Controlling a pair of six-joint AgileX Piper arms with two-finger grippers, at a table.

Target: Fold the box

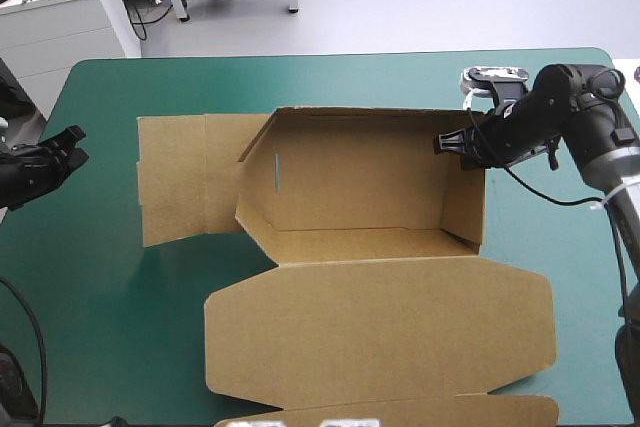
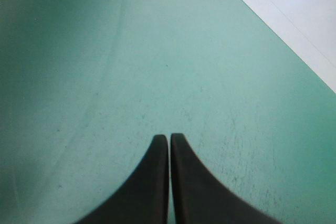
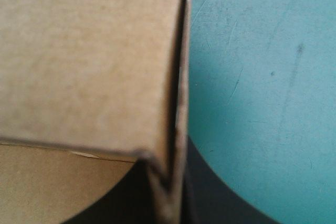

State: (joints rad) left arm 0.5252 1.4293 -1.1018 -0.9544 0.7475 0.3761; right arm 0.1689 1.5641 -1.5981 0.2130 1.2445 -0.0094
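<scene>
With its black fingers (image 3: 215, 198) one on each side of the board, the right gripper (image 3: 172, 184) pinches the right wall (image 1: 468, 197) of the brown box (image 1: 370, 197), probably to keep it upright. The left gripper (image 2: 169, 148) hangs closed and empty over the teal-green cover (image 2: 157, 51) near the table's left edge, well apart. The box sits mid-table, with its left flap (image 1: 185, 192) and lid (image 1: 380, 322) flat. The lid's near edge is cut off, and the pinch is obscured from above.

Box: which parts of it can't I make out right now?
High view: the box front flap runs off the bottom edge; the right end effector covers the right wall's far top corner.
Right wrist view: the close, blurred wall hides the rest.
Left wrist view: no box, only the teal-green cover ahead of the left end effector.
</scene>
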